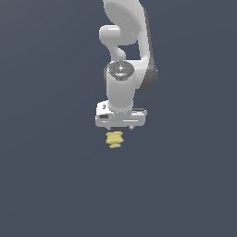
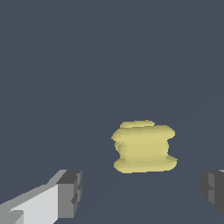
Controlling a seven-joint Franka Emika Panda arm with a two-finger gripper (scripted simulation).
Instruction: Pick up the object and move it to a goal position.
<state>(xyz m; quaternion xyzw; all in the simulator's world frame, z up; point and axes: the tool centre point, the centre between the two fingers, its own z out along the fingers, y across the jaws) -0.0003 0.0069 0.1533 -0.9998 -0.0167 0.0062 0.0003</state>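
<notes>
The step in hand looked like the approach before the grasp. The claw (image 1: 120,127) stood with its fingers (image 2: 70,192) well apart and empty, hanging just above the object (image 1: 114,139), which sat a little below the middle of the exterior frame. In the wrist picture the object (image 2: 144,148) lay ahead of the gap between the fingers — not yet inside it. The next move likely called for centring over it and descending. The plain dark counter (image 1: 46,185) spread unbroken to every frame edge — ample room.

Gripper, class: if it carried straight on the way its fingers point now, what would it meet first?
Most likely the pale yellow object, which lies ahead of the open gripper, roughly between the finger lines. Depth is unclear, so exact alignment can't be confirmed.
</notes>
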